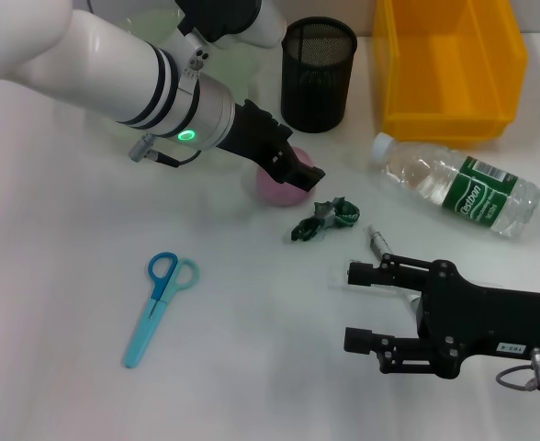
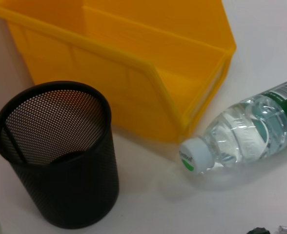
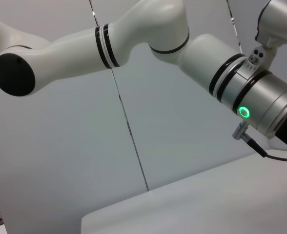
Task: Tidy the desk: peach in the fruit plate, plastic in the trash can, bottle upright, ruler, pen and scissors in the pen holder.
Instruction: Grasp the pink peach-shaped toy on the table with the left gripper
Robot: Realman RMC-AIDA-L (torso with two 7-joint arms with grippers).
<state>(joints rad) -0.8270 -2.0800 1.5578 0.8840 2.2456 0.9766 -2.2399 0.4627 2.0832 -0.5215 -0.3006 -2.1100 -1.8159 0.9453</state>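
A pink peach (image 1: 281,190) lies on the table in front of the black mesh pen holder (image 1: 318,73). My left gripper (image 1: 293,168) is down on top of the peach, its black fingers open. Crumpled dark green plastic (image 1: 325,218) lies just right of the peach. A clear bottle (image 1: 458,186) lies on its side at the right, also in the left wrist view (image 2: 251,131). Blue scissors (image 1: 160,305) lie at the front left. A pen (image 1: 377,242) shows beside my open right gripper (image 1: 354,308). No ruler is visible.
A yellow bin (image 1: 449,69) stands at the back right, next to the pen holder (image 2: 60,156) in the left wrist view (image 2: 133,73). A pale green plate (image 1: 238,66) is mostly hidden behind my left arm. The right wrist view shows the left arm (image 3: 133,39), a wall and part of the table top.
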